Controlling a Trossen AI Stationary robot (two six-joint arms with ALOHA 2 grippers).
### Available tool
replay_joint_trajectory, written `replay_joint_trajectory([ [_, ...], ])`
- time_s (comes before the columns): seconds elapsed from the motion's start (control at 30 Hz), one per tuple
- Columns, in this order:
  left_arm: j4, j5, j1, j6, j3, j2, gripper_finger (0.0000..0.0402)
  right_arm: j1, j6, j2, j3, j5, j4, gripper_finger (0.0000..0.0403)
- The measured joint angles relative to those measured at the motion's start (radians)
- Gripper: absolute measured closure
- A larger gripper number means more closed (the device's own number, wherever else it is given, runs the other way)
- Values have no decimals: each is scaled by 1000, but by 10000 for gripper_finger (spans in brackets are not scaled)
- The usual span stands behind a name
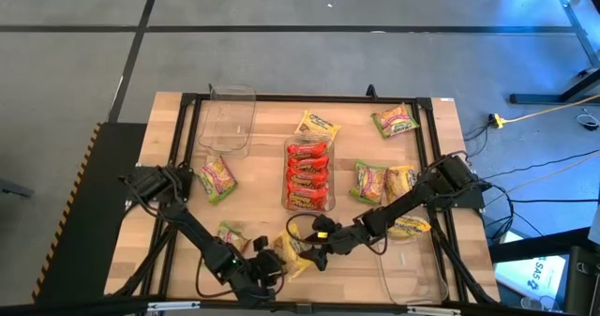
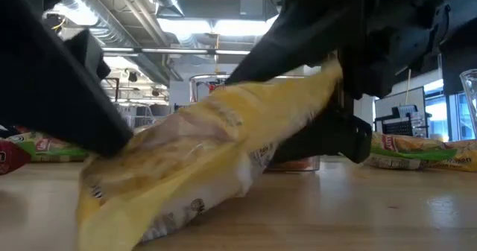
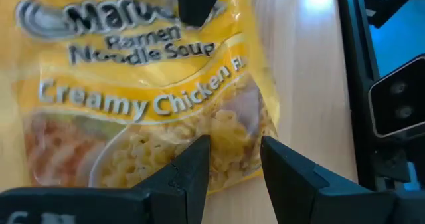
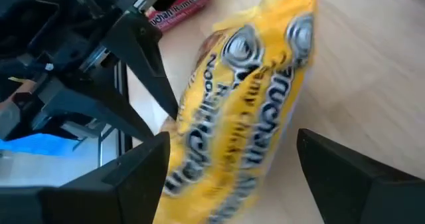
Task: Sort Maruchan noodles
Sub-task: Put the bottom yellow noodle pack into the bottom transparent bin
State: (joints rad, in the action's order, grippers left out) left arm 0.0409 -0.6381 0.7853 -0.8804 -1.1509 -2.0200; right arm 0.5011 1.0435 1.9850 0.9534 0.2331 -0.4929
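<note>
Jaws: right gripper [image 4: 229, 164] is spread wide around the yellow Creamy Chicken ramen packet [image 1: 292, 252] without clamping it, while the left gripper [image 3: 234, 161] sits half-parted with one edge of that packet between its fingers, though I can't tell if it's actually pinched. Both meet at bottom centre of the high view on the wooden table [image 1: 169, 138], and the low view shows the packet tilted, one end on the wood and the other raised. Mid-frame, a clear tray [image 1: 290, 149] holds stacked red packets [image 1: 307, 174]; an empty clear tray [image 1: 227, 119] sits upper left, and green and yellow packets [image 1: 395, 121] lie scattered around.
</note>
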Motion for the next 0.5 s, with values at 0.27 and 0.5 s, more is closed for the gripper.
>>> replay_joint_trajectory([
  [0.27,-55,-10,-7,48,3,-2,271,2,0,13,-1,62,-28,100],
  [0.5,-101,-24,-8,98,3,-2,271,2,0,94,49,37,-61,100],
])
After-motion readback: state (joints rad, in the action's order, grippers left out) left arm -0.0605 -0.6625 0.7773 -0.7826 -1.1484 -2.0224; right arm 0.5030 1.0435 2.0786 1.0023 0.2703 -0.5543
